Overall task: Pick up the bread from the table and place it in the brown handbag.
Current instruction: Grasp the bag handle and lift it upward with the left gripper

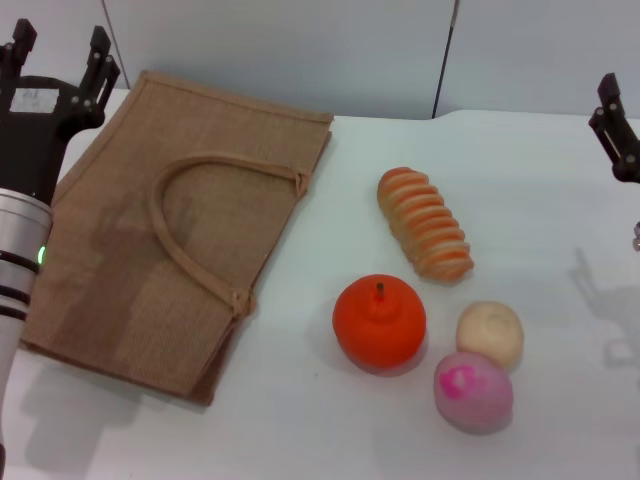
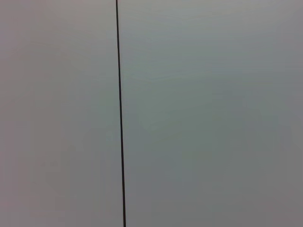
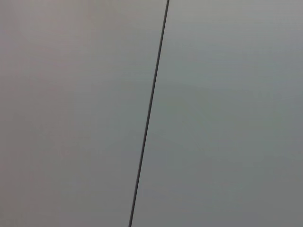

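White table holds the bread, lying free near the middle. Just below it sit an orange fruit, a beige bun and a pink ball. Left of them the brown handbag lies flat. At the far left the left gripper hangs with fingers spread, holding nothing. The right gripper is at the far right edge; its fingers are spread too.

A bare lab-style test station: a plain white table backed directly by grey wall panels with a dark seam, toy food laid out.
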